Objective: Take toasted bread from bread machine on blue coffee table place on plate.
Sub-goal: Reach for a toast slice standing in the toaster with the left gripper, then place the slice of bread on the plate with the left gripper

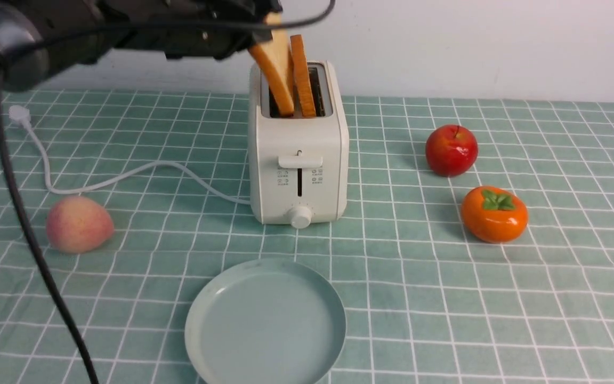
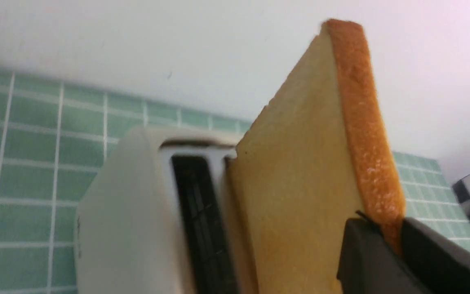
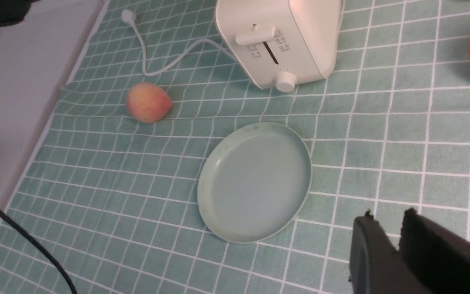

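Golden toasted bread (image 2: 300, 183) pinched between left fingers (image 2: 361, 257).

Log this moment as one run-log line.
left tool: shut on golden toasted bread slice, tilted, partly out of cream-white toaster | right tool: empty | round pale blue-green plate: bare

3 fruits in front view. Pink-yellow peach (image 1: 79, 224) sits at left, a bit below mid. Red apple (image 1: 451, 150) at right. Orange persimmon (image 1: 494, 214) w/ green leaf top is just below it, near but apart. White wall (image 1: 499, 42) runs across top.
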